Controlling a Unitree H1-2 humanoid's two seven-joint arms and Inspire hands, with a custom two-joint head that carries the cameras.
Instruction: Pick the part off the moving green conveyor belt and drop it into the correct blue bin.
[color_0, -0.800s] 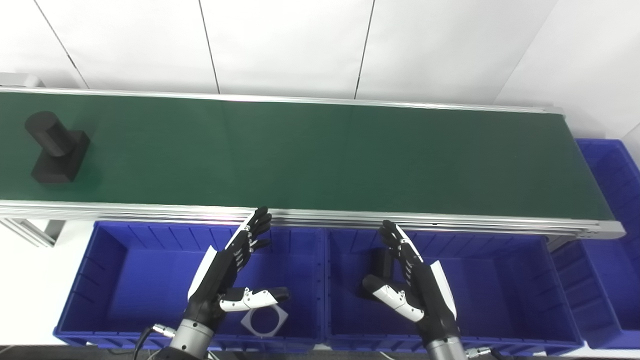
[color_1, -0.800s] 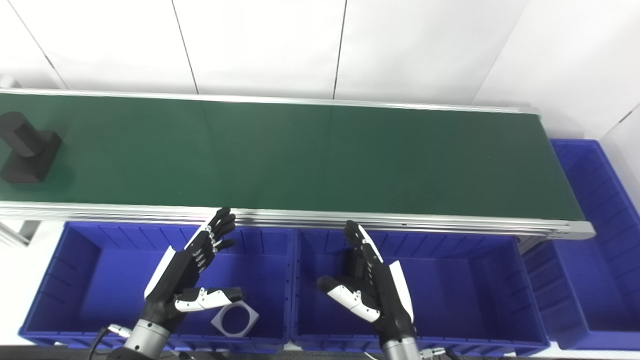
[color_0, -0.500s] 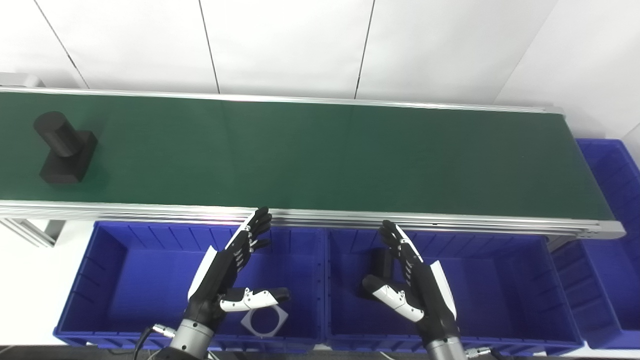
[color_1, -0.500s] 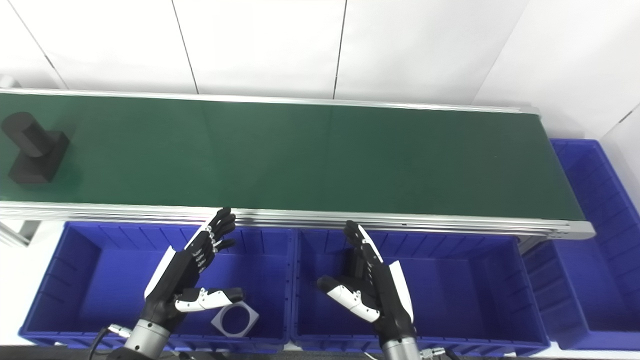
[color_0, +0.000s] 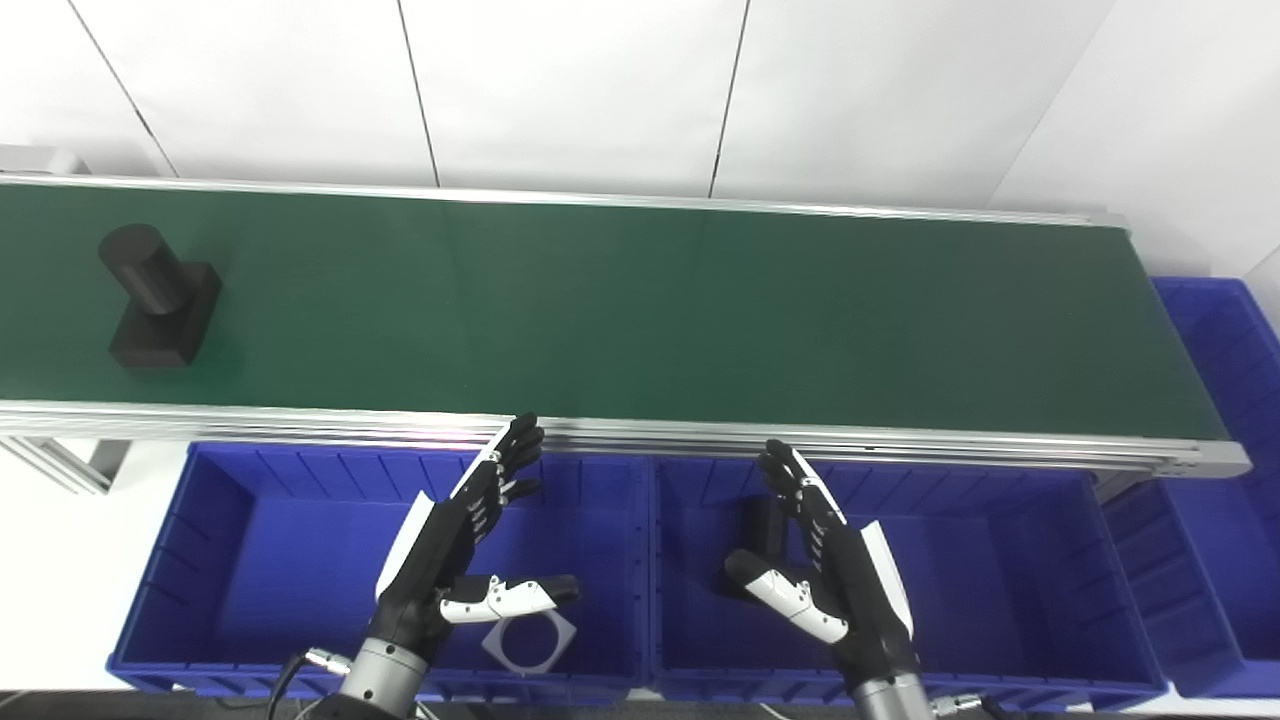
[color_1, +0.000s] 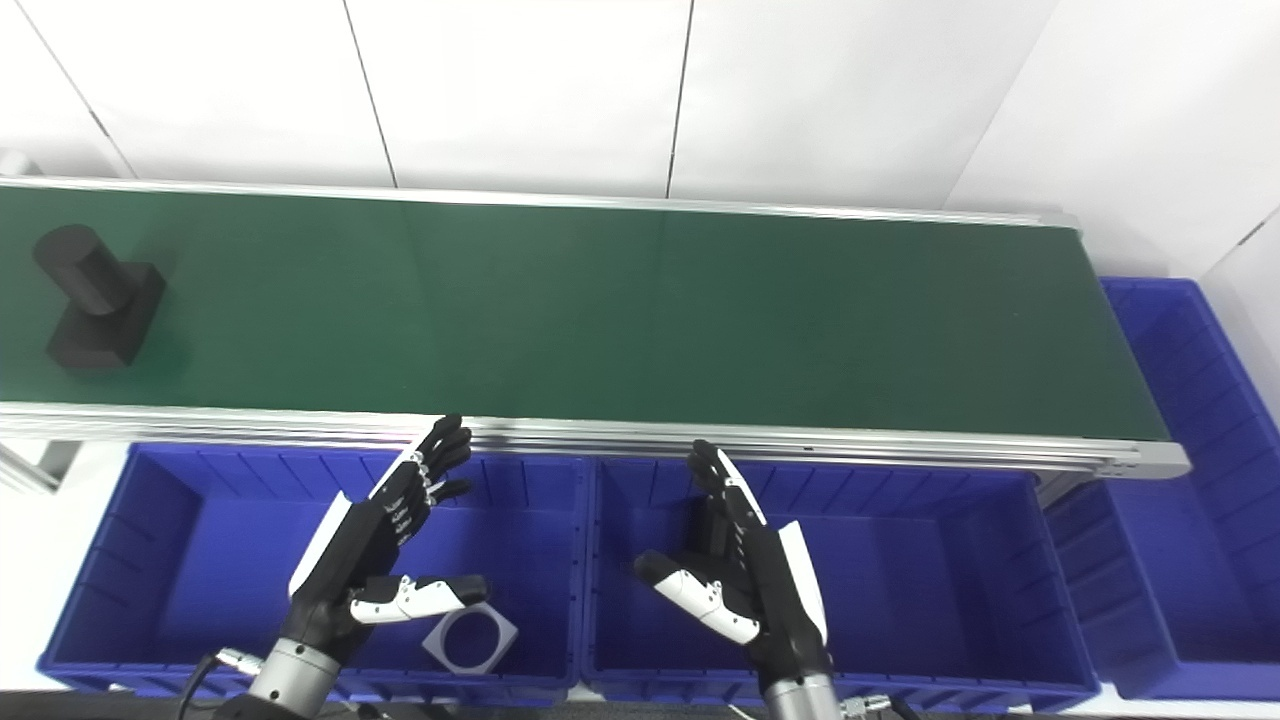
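Two hands wait over the blue bins below the conveyor's near rail, both empty with fingers spread. Left hand (color_0: 462, 545) hangs over the left bin (color_0: 250, 560), where a grey square plate with a round hole (color_0: 528, 642) lies. Right hand (color_0: 830, 570) hangs over the middle bin (color_0: 1000, 570). On the green belt (color_0: 650, 310), the black part (color_0: 160, 297) sits toward its left end.
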